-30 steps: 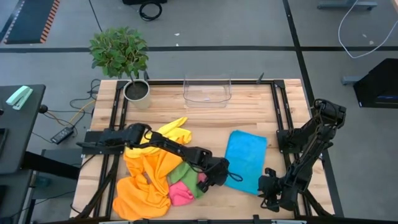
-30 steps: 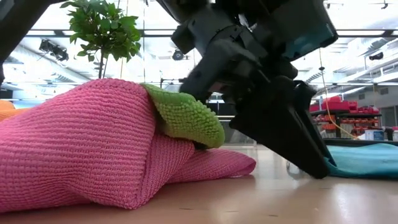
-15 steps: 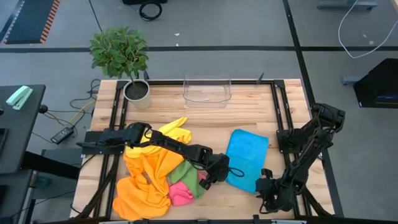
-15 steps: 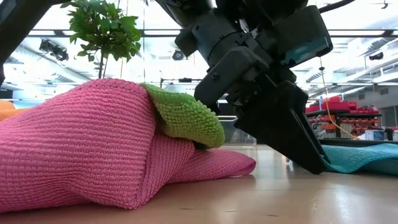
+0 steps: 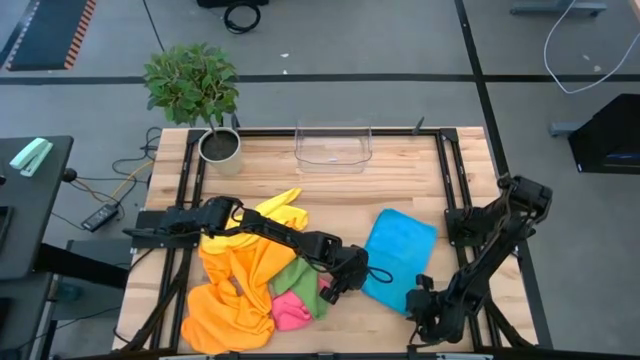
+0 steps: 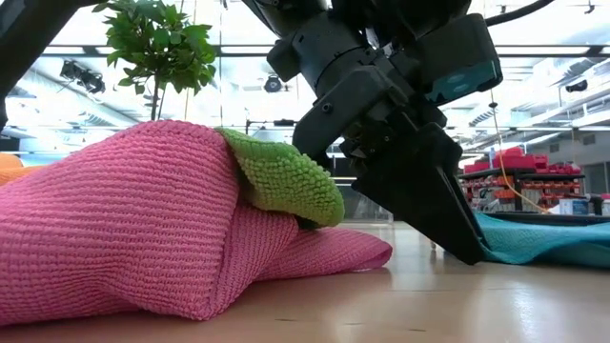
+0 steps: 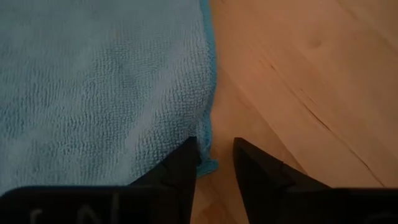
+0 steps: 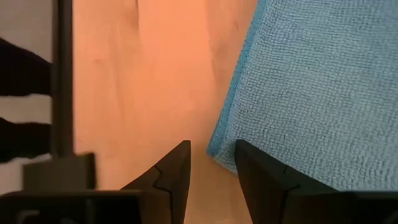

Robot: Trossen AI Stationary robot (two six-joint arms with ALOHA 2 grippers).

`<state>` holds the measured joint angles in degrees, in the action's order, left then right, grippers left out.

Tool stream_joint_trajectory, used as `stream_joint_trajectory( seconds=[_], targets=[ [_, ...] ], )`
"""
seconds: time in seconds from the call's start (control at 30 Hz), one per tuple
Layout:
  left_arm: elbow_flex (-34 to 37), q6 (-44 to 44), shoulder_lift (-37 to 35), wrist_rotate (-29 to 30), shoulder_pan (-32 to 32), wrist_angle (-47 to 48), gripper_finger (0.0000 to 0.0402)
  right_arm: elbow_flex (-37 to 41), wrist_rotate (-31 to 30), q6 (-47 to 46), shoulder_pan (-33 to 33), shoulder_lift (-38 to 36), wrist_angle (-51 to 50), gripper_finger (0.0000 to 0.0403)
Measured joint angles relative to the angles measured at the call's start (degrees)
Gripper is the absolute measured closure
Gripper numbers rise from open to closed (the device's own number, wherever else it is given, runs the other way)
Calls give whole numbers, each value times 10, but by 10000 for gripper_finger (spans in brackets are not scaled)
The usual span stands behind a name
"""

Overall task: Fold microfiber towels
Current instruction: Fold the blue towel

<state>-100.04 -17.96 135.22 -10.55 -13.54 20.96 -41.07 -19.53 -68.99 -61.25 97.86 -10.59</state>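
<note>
A blue towel (image 5: pixel 400 255) lies flat on the wooden table, right of centre. My left gripper (image 7: pixel 216 152) is open and down at the towel's near left corner (image 7: pixel 210 165), which lies in the gap between its fingers. My right gripper (image 8: pixel 212 152) is open at the near right corner (image 8: pixel 216 149); I cannot tell whether it touches the cloth. To the left lies a heap of towels: orange (image 5: pixel 235 290), yellow (image 5: pixel 280 208), green (image 6: pixel 281 176) and pink (image 6: pixel 124 219), the green one draped over the pink. My left gripper comes slanting down from the table's left. One fingertip (image 7: pixel 186 155) stands on the blue towel just inside its edge, the other (image 7: pixel 245 155) over bare wood. In the low view the fingertips (image 6: pixel 465 250) reach the tabletop at the towel's edge. The towel lies flat.
A clear plastic bin (image 5: pixel 333 145) stands at the far edge and a potted plant (image 5: pixel 205 100) at the far left corner. Black frame rails (image 5: pixel 455 180) run along both sides of the table; one rail (image 8: pixel 62 74) is close to my right gripper.
My right gripper has gone down and a little toward the table's left, onto the blue towel's near right corner. My left gripper's fingertips have shifted slightly toward the far edge. The blue towel has turned a bit, its far end swinging toward the right edge.
</note>
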Motion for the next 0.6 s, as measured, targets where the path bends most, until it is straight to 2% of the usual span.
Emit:
stream_joint_trajectory(
  seconds=[0.17, 0.3, 0.5, 0.6],
  targets=[
    [0, 24, 5, -1, 0, 0, 295, 0, 1, -24, 0, 1, -3, 279],
    [0, 39, 14, -3, 0, 0, 323, 1, 5, -19, 0, -1, -11, 320],
    [-1, 58, 26, -6, 1, -10, 389, 2, 10, -31, 0, -1, -13, 383],
    [-1, 60, 26, -6, 1, -11, 392, 4, 16, -53, 0, -9, -14, 397]
  ],
)
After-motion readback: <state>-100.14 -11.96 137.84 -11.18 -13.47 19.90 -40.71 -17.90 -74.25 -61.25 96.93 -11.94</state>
